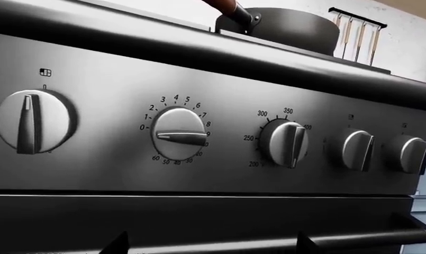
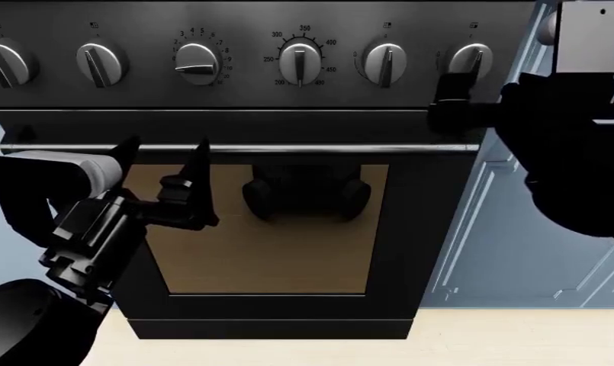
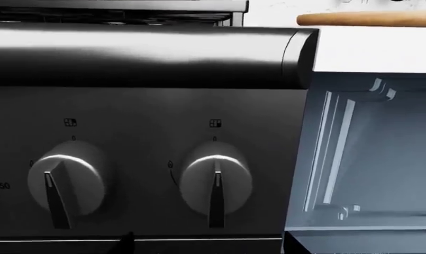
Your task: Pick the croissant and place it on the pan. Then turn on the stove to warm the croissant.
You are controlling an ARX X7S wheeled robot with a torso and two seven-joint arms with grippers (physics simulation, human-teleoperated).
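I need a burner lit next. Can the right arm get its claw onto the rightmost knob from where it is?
Probably yes. The right claw hangs just in front of the rightmost knob on the stove, and its wrist view shows that knob head-on with nothing between. Whether the claw is open, I can't tell.

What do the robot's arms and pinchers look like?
Both arms are mostly black and blocky, each with one pale grey-white section. The left gripper has two thin, pointed black fingers. The right gripper looks chunky and black; its fingers are hard to see.

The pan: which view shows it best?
The left wrist view: the pan sits on top of the stove, its handle angling up out of frame. The head and right wrist views show only the stove's front, no pan.
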